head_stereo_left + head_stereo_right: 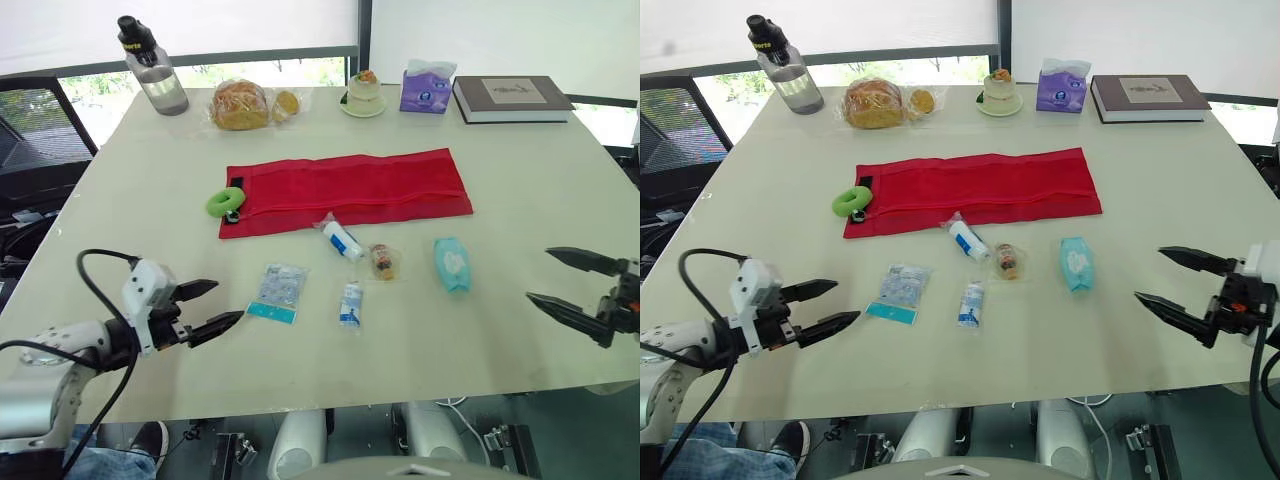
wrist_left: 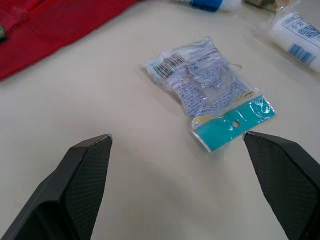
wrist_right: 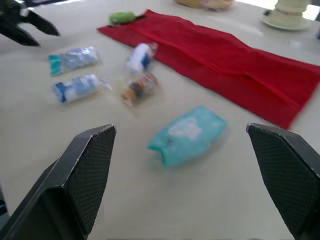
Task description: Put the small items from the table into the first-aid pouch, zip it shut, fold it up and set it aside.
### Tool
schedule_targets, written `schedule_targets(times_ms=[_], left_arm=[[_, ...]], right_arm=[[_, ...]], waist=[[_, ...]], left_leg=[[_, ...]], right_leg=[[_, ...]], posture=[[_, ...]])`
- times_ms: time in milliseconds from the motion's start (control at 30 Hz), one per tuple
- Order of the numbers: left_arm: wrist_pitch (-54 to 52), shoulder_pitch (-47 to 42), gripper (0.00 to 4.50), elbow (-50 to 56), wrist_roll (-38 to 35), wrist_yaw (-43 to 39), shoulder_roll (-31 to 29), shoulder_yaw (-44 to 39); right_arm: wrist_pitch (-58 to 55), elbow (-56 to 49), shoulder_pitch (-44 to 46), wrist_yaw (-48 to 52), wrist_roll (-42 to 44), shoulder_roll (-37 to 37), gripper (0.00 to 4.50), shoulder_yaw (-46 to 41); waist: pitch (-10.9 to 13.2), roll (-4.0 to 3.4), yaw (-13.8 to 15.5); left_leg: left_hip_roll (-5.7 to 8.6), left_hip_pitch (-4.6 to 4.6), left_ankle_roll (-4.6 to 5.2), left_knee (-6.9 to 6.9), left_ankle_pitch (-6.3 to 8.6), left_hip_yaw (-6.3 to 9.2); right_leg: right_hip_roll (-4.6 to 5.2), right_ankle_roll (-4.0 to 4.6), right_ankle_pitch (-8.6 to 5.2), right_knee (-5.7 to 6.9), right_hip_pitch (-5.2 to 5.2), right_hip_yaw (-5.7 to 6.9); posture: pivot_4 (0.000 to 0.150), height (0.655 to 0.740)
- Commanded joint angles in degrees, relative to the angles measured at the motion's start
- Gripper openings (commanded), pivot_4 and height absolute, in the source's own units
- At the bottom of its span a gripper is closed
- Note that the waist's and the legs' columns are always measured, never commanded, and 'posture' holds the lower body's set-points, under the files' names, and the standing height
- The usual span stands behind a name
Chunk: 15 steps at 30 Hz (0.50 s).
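The red first-aid pouch (image 1: 350, 190) lies unfolded flat at mid-table, with a green ring (image 1: 226, 202) at its left end. In front of it lie a clear packet with a teal header (image 1: 277, 292), a white and blue tube (image 1: 342, 241), a small wrapped brown item (image 1: 384, 262), a small blue and white sachet (image 1: 350, 304) and a teal wipes pack (image 1: 452, 264). My left gripper (image 1: 228, 301) is open just left of the clear packet (image 2: 210, 95), holding nothing. Off to the right of the teal pack (image 3: 189, 134), my right gripper (image 1: 538, 274) is open and empty.
Along the far edge stand a water bottle (image 1: 153, 68), a bagged bread (image 1: 240, 105), a cup on a saucer (image 1: 363, 93), a purple tissue box (image 1: 427, 88) and a book (image 1: 512, 98). The table's front edge (image 1: 330, 398) runs just below both grippers.
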State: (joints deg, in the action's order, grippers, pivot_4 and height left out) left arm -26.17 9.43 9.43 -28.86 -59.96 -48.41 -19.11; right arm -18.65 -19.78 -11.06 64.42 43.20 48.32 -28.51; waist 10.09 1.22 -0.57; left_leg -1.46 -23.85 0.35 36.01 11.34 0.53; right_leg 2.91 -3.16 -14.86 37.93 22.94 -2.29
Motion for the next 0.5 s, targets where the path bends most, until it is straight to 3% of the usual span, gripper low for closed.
schedule_targets(times_ms=[33,300,500], left_arm=[[-1.7,-3.0,4.50,-0.9,1.2,-0.1,-1.8,2.5],[-11.8,-9.9,4.50,-3.0,-0.7,-3.3,-3.4,10.6],[-23.1,-17.8,4.50,-5.9,-5.1,0.0,1.9,12.2]], right_arm=[[-2.8,-5.9,1.7,-1.4,3.5,0.2,4.47,1.6],[-6.9,-15.2,5.8,-5.1,6.5,-0.2,4.47,7.8],[-7.4,-20.0,6.8,-6.9,6.7,-0.4,4.47,10.6]], waist=[[0.0,0.03,0.0],[0.0,0.01,0.1],[0.0,-0.03,1.2]], left_leg=[[0.01,-0.01,0.00,0.00,0.00,0.01],[0.03,0.00,0.00,0.00,0.00,0.07],[0.11,-0.01,0.02,0.11,-0.01,0.12]], right_leg=[[0.00,0.00,0.00,0.00,0.00,0.00],[-0.03,-0.02,0.01,0.02,-0.01,0.06],[-0.01,-0.19,0.09,0.01,-0.11,0.09]], posture=[[0.150,0.7332],[0.150,0.7332],[0.150,0.7332]])
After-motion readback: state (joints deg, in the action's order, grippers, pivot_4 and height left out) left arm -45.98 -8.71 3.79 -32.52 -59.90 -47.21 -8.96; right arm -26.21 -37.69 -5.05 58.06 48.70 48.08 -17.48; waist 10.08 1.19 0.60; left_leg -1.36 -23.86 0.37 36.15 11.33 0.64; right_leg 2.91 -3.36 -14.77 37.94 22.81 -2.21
